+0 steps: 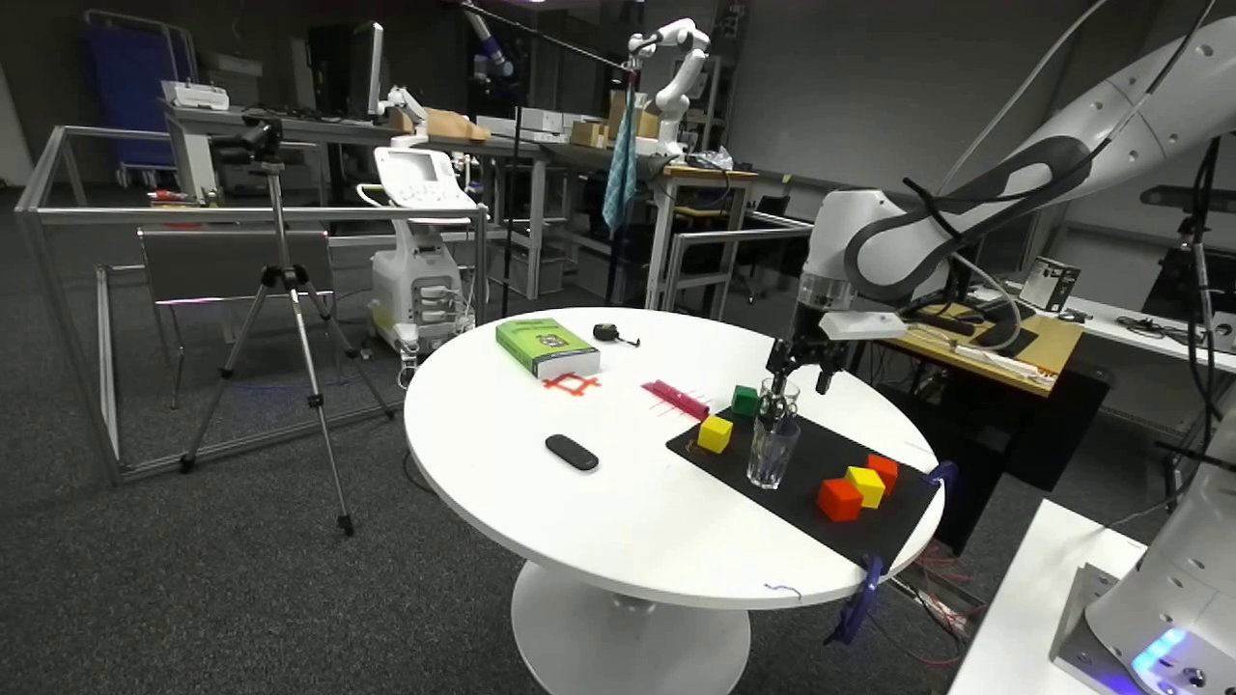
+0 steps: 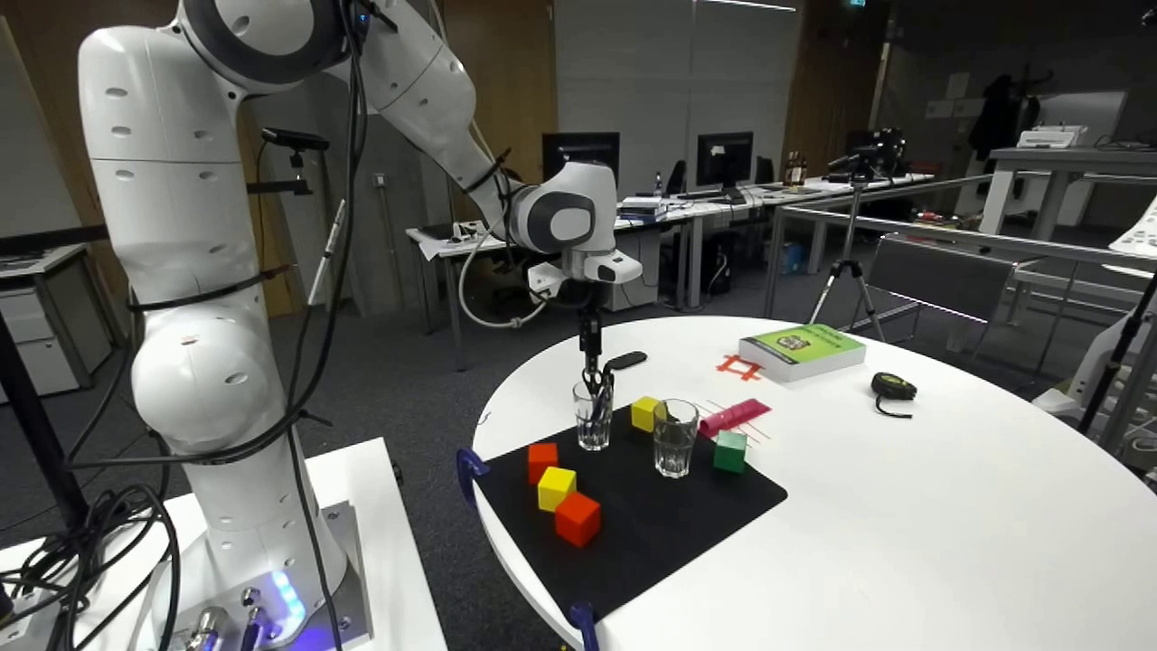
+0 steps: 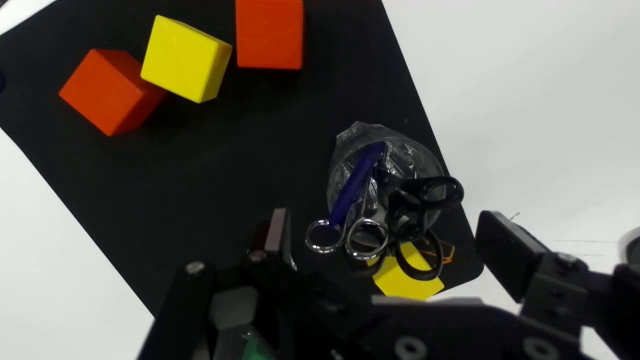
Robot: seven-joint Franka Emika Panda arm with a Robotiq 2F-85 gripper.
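My gripper (image 3: pixel 385 239) stands open, its jaws wide apart, with nothing gripped. Between and beyond the fingers in the wrist view are the metal ring handles (image 3: pixel 367 239) and black loop handles (image 3: pixel 440 260) of scissors. They rise out of a clear glass (image 3: pixel 345 145), along with a dark blue stick (image 3: pixel 356 182). In an exterior view the gripper (image 2: pixel 590 357) hangs just above this glass (image 2: pixel 593 429); whether it touches the handles cannot be told. A second glass (image 2: pixel 675 448), apparently without contents, stands beside it, mostly hidden behind the left finger in the wrist view.
On the black mat (image 2: pixel 633 561) are red cubes (image 2: pixel 578 519), yellow cubes (image 2: pixel 645 413) and a green cube (image 2: pixel 730 451). Blue clamps (image 1: pixel 855 603) grip the table edge. The white table (image 1: pixel 541 502) also holds a book (image 1: pixel 547 347), tape measure (image 1: pixel 606 332), pink piece (image 1: pixel 676 399) and black remote (image 1: pixel 572 452).
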